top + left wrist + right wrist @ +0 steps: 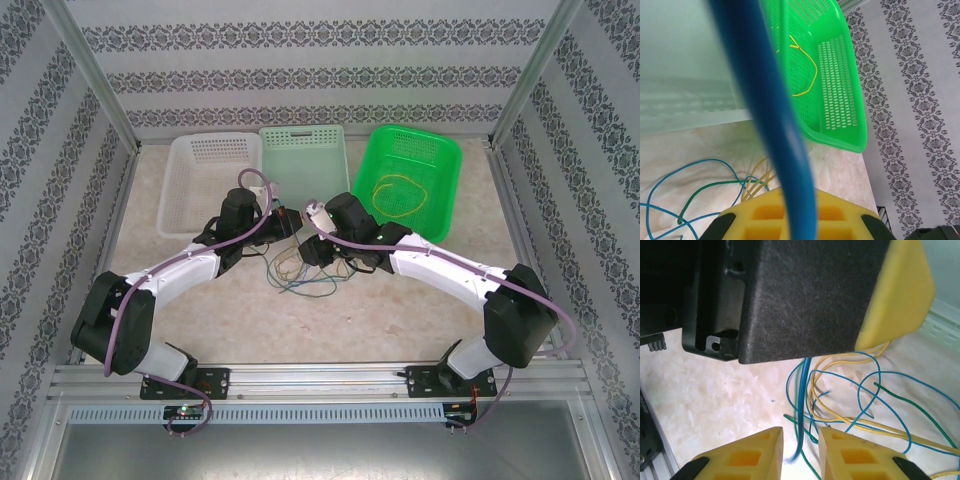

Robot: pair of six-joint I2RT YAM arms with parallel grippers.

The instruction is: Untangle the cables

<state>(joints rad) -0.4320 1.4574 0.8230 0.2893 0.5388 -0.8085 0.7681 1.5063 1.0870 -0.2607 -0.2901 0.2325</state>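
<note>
The cables [305, 278] lie in a loose tangle on the table between my two grippers. My left gripper [800, 217] is shut on a blue cable [775, 115], which runs up close past its camera. In the right wrist view that blue cable [805, 405] hangs down from the left gripper's black body [805, 295] into the gap between my right gripper's [801, 440] open yellow fingers [755, 452]. Yellow [840, 417], green [920, 410] and further thin blue strands lie crossed on the table beneath. From above, the left gripper [290, 222] and right gripper [312, 245] almost touch.
Three baskets stand along the back: white [205, 180], pale green [303, 160] and bright green [440, 160]. One yellow cable [398, 195] lies curled inside the bright green one. Patterned walls close in the table on three sides.
</note>
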